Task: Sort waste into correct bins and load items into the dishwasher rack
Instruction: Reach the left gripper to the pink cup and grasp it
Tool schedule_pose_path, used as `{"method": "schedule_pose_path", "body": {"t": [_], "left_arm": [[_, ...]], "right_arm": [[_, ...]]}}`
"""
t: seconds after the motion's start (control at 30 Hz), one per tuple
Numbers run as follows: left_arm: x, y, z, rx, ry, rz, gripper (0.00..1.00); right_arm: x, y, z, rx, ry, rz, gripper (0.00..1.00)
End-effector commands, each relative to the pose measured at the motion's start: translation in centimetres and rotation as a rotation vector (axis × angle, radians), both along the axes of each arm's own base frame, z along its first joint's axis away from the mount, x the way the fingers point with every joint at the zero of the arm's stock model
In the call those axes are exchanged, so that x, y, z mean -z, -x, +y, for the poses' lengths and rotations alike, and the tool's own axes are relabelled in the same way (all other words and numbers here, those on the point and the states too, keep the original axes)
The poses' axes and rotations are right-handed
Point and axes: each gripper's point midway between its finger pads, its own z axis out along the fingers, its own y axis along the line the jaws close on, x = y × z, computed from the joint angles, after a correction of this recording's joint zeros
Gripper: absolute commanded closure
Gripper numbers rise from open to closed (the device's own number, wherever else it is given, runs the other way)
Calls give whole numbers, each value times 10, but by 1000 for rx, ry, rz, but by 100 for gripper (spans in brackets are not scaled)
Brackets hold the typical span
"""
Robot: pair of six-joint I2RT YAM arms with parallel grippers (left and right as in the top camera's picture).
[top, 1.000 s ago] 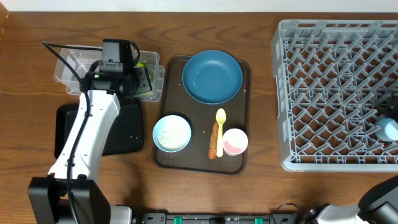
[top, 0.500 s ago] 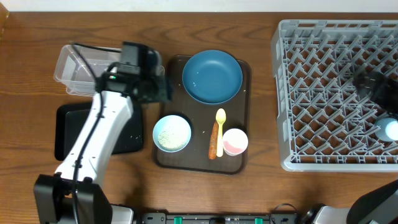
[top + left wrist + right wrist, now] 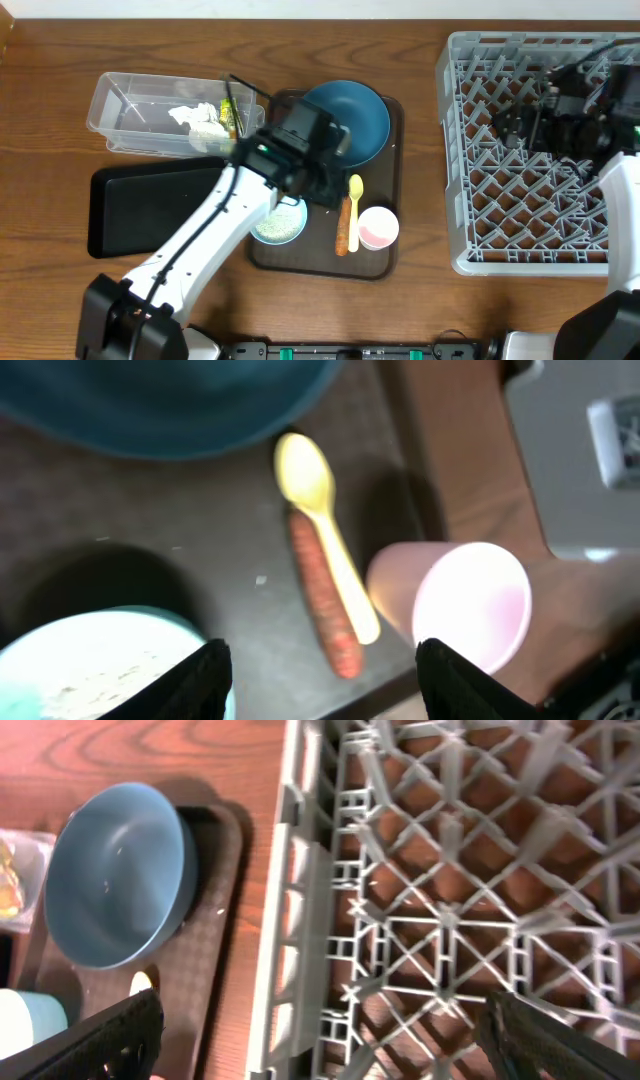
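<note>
The left gripper [image 3: 322, 655] has left the clear plastic rectangular tub [image 3: 102, 102], where crumpled white tissues [image 3: 200, 120] now show, and hangs over the flat brown tray [image 3: 312, 252] to its right, while the right gripper [image 3: 322, 1000] has come over the grey lattice rack [image 3: 480, 220].

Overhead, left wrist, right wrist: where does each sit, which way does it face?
Overhead: fixed above the table, straight down on brown tray, rack, left arm, right arm.
Left wrist: on the left arm over the tray, looking down at spoon, carrot, pink cup; left gripper open at bottom edge.
Right wrist: over the rack, looking down toward its tray-side wall; right gripper open at bottom corners.
Shared: blue plate in all three.
</note>
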Motion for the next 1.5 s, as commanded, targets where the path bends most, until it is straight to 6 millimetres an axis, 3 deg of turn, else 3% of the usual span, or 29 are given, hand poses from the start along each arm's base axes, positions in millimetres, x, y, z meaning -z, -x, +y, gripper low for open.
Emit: {"method": "schedule_pose_path", "body": {"t": [0.0, 0.2, 0.57, 0.7, 0.87, 0.97, 1.1, 1.17, 1.33, 1.47], "left_arm": [[15, 10, -13, 58, -21, 38, 38], [29, 24, -35, 130, -37, 57, 38], [65, 38, -45, 176, -97, 139, 40], [72, 37, -48, 180, -102, 145, 56], [72, 35, -49, 179, -96, 138, 89], [70, 35, -49, 175, -93, 135, 94], [54, 26, -45, 150, -65, 100, 94], [36, 13, -39, 110, -31, 63, 94], [-28, -35, -8, -33, 136, -70, 93], [-74, -85, 31, -257, 368, -118, 94]], "right_arm": [[-3, -4, 2, -12, 65, -12, 1], [-2, -4, 2, -10, 79, -9, 1], [-2, -4, 0, -3, 90, -6, 1], [-2, -4, 0, -3, 90, -6, 1], [-2, -4, 0, -3, 90, -6, 1], [-2, -4, 0, -3, 90, -6, 1], [-2, -4, 0, -4, 90, -7, 1], [-2, -5, 0, -4, 91, -12, 1], [-9, -12, 5, -25, 70, -58, 1], [-32, -18, 38, -208, -46, -190, 1]]}}
